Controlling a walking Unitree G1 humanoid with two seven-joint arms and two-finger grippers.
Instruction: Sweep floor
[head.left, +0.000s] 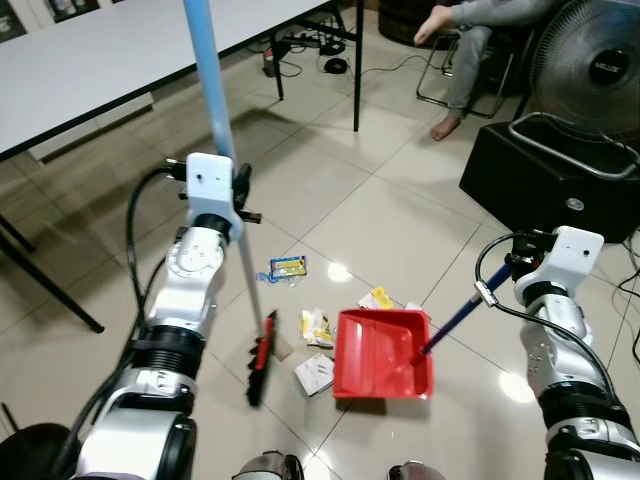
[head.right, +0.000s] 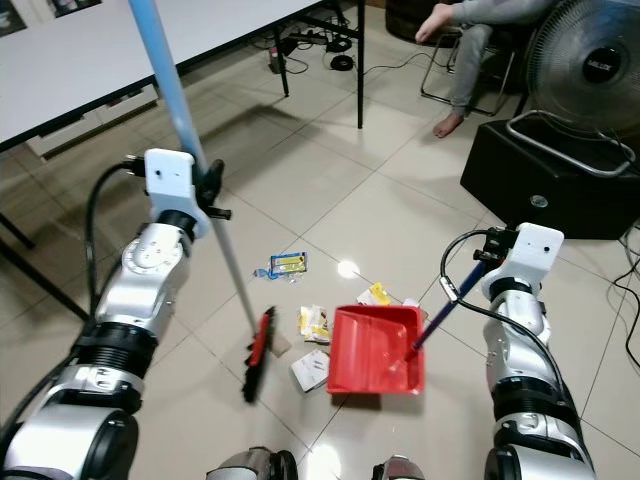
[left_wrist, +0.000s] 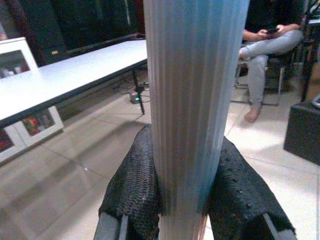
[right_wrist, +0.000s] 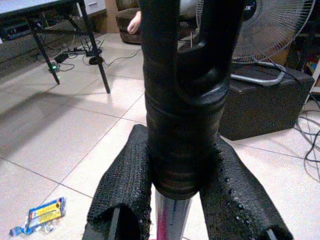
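Broom (head.left: 262, 356), red-and-black head resting on the tiled floor (head.left: 400, 215) at about 6 o'clock in my head view, its pale blue pole (head.left: 212, 80) rising toward 11 o'clock. At 3 o'clock of the head, just beside it, scattered litter: paper scraps (head.left: 317, 328), a white card (head.left: 314, 373) and, farther off at 12 o'clock, a blue-and-yellow wrapper (head.left: 288, 267). Red dustpan (head.left: 383, 354) is held slightly off the floor just beyond the scraps, mouth toward them; a yellow scrap (head.left: 377, 298) sits at its far rim.

My left gripper (left_wrist: 172, 210) is clamped on the pole, one pad on each side. My right gripper (right_wrist: 175, 200) is closed round the black grip of the dustpan handle (head.left: 455, 320).

Progress, as I judge it: tools in hand and positioned, litter partly gathered but none visibly in the pan; the wrapper is yet to be drawn in.

Surroundings: white table (head.left: 110, 50) at 10 o'clock, seated person (head.left: 480, 40) and fan (head.left: 595, 60) at 1–2 o'clock.
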